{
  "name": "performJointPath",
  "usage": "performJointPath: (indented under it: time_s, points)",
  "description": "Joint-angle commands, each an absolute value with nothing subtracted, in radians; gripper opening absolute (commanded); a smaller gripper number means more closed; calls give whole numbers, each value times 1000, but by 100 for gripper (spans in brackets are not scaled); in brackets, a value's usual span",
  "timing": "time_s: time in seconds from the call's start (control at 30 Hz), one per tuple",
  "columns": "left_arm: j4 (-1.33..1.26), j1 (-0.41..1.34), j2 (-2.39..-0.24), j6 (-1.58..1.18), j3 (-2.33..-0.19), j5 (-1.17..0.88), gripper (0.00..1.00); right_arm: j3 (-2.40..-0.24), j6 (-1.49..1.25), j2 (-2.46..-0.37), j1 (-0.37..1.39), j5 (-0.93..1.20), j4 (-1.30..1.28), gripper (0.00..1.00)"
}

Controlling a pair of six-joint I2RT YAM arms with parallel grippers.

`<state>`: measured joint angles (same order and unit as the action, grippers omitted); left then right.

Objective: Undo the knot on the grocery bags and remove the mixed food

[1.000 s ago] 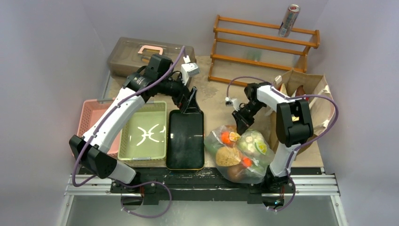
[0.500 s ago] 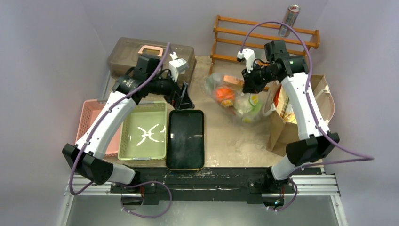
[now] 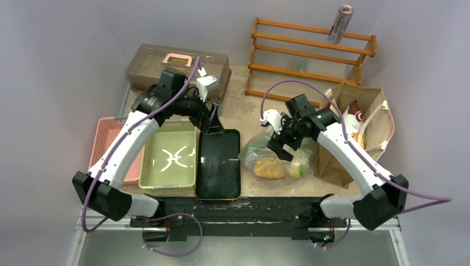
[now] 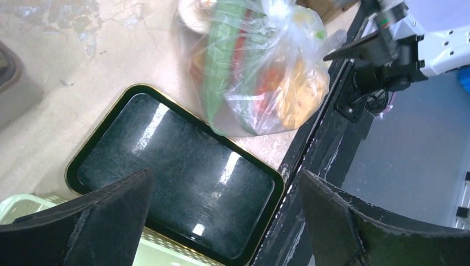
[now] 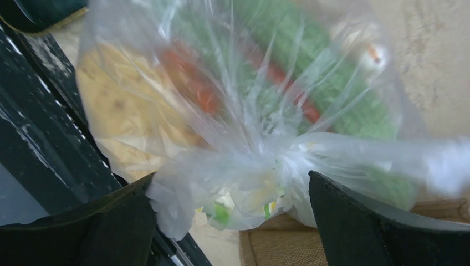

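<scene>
Dropped back near the table (image 3: 246, 108) edge, plastic bag (image 3: 263, 160) lies knotted; my right gripper (image 3: 279, 148) hangs spread above it; its loose load could roll off.

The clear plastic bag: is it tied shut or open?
Tied shut. In the right wrist view, the clear plastic bag gathers into a bunched knot, with the food enclosed inside.

a crinkly transparent plastic bag (image 5: 244, 111) is filling most of the frame, its gathered neck bunching low at centre between the two black fingers (image 5: 382, 221) of the right gripper (image 5: 231, 180), which are standing wide apart. inside, a brown toast slice (image 5: 111, 94) is lying at the left, a blurred red-orange piece (image 5: 194, 83) beside it, and a long green cucumber (image 5: 316, 77) is stretching to the right.
</scene>
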<state>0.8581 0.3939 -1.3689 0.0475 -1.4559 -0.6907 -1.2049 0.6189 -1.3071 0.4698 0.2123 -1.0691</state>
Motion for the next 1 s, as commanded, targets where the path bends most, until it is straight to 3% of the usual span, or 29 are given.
performJointPath:
  time_s: [0.0,0.07,0.23,0.37,0.53,0.73,0.97]
  points:
    - [868,442,-1358,154,-1449,-695,100,-1338,568,-1221,444,329,-1055,97]
    - [861,472,-1370,161,-1454,-706,100,-1384,553,-1229,389,399,-1078,90]
    - [755,555,-1443,157,-1472,-839,83,-1418,643,-1275,213,515,-1196,72]
    - [365,630,-1445,127,-1329,-918,76,-1306,706,-1214,187,461,-1123,63]
    - [383,779,-1574,268,-1428,-810,68,-1188,817,-1213,174,394,-1071,62]
    - [135,902,-1623,308,-1298,-712,64,-1150,807,-1266,121,416,-1015,60]
    - [61,959,-1679,317,-1266,-603,63,-1058,845,-1265,89,90,-944,63]
